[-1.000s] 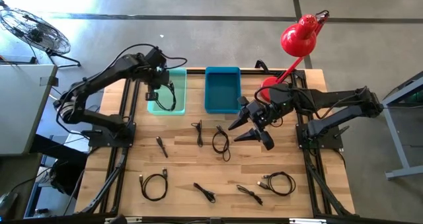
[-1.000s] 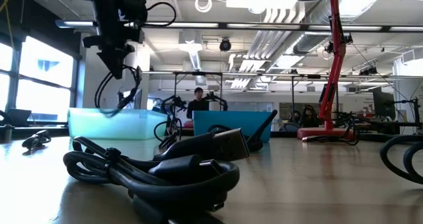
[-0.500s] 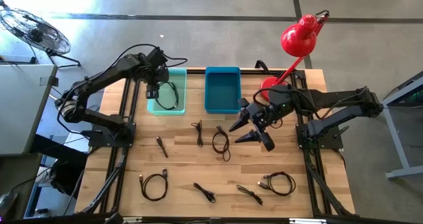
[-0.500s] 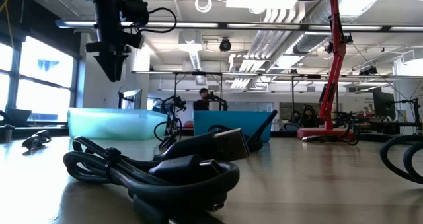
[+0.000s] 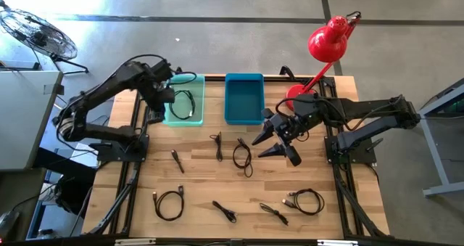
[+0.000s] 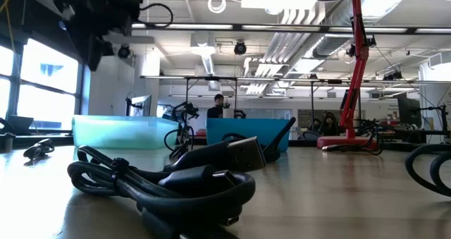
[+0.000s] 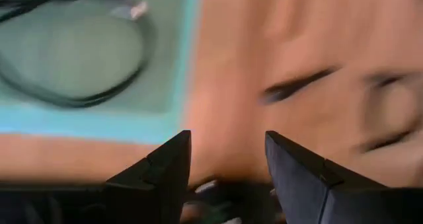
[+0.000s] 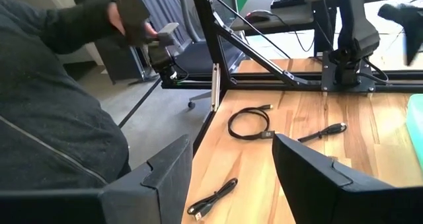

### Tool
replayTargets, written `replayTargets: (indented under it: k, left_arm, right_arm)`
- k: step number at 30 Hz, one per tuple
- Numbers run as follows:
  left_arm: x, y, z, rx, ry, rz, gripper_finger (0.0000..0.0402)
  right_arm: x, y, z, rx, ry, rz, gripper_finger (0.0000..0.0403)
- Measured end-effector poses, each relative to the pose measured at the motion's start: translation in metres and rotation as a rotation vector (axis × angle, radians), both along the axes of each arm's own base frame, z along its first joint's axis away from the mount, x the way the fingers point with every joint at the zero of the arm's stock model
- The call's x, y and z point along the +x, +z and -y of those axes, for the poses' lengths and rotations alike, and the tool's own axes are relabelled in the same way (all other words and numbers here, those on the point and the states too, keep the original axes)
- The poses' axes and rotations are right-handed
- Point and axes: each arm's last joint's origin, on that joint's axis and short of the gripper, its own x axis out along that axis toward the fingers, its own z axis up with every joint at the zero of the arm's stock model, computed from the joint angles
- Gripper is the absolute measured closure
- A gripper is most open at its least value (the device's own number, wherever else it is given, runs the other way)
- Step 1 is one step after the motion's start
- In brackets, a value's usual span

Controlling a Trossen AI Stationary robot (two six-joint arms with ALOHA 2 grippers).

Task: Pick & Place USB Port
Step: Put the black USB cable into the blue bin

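A red desk lamp (image 5: pixel 328 43) stands at the far right corner of the wooden surface (image 5: pixel 196 181), its stem rising red in the low view; on the grey floor at far left lies a wire fan guard (image 5: pixel 38 34). A person in a dark sleeve (image 8: pixel 59 105) sits beside the surface; others sit at desks in the room behind (image 6: pixel 217 106).

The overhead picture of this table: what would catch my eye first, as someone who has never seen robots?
Likely the bright red lamp at the table's far right corner, then the two bins side by side at the far edge: a pale green bin holding a coiled black cable and a blue bin. Two dark arms reach in, the left gripper beside the green bin, the right gripper with jaws open near mid-table.
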Motion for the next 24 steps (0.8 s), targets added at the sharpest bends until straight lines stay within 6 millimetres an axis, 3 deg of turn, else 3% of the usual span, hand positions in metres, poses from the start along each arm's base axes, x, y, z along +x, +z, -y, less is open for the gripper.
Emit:
replayTargets:
  k: [4, 11, 18, 24]
  left_arm:
    - [-0.014, 0.020, 0.027, -0.061, -0.083, 0.243, 0.0211]
    - [-0.042, 0.042, 0.069, 0.119, -0.275, 0.417, 0.0211]
    - [-0.039, 0.057, 0.080, 0.175, -0.262, 0.604, 0.0211]
    - [-0.034, 0.057, 0.079, 0.257, -0.252, 0.573, 0.0211]
  right_arm:
    - [0.000, 0.000, 0.002, -0.035, 0.001, 0.018, 0.0202]
    - [0.001, 0.000, 0.009, -0.074, -0.012, 0.037, 0.0203]
    - [0.002, 0.000, 0.014, -0.089, -0.028, 0.043, 0.0203]
    - [0.001, -0.001, 0.014, -0.079, -0.028, 0.031, 0.0202]
